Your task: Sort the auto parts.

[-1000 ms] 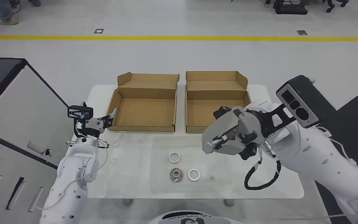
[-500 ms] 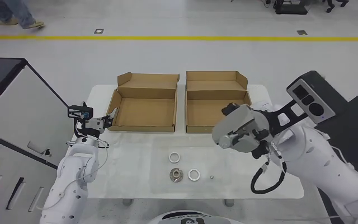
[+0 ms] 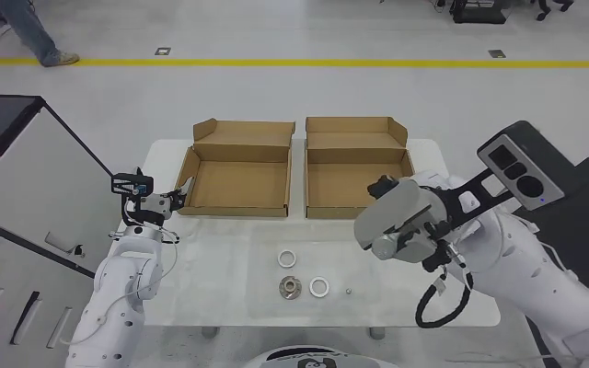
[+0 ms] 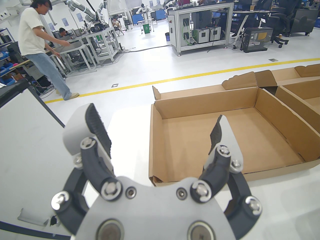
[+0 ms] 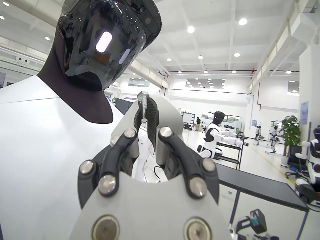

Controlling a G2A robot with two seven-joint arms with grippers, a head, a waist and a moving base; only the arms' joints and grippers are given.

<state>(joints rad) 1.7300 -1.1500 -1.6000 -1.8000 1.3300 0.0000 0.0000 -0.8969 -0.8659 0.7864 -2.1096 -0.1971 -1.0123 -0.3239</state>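
Observation:
My right gripper (image 5: 145,106) is shut on a threaded metal bolt (image 5: 143,109), held upright between its pads and turned up toward the robot's head. In the top view it (image 3: 391,228) hovers over the table's right side, just in front of the right cardboard box (image 3: 354,175). My left gripper (image 4: 155,112) stands open and empty by the near left corner of the left cardboard box (image 4: 225,136); from above it (image 3: 178,196) sits at the table's left edge. Two white rings (image 3: 287,259) (image 3: 319,287), a metal hub (image 3: 289,287) and a tiny metal piece (image 3: 349,291) lie on the table's front middle.
Both boxes are open-topped and lie side by side at the back of the white table (image 3: 221,267). A grey cabinet (image 3: 37,184) stands close to the table's left side. A black cable (image 3: 437,299) hangs under the right arm.
The right arm has drawn back to the right with the bolt, away from the middle of the table. The left arm has kept still.

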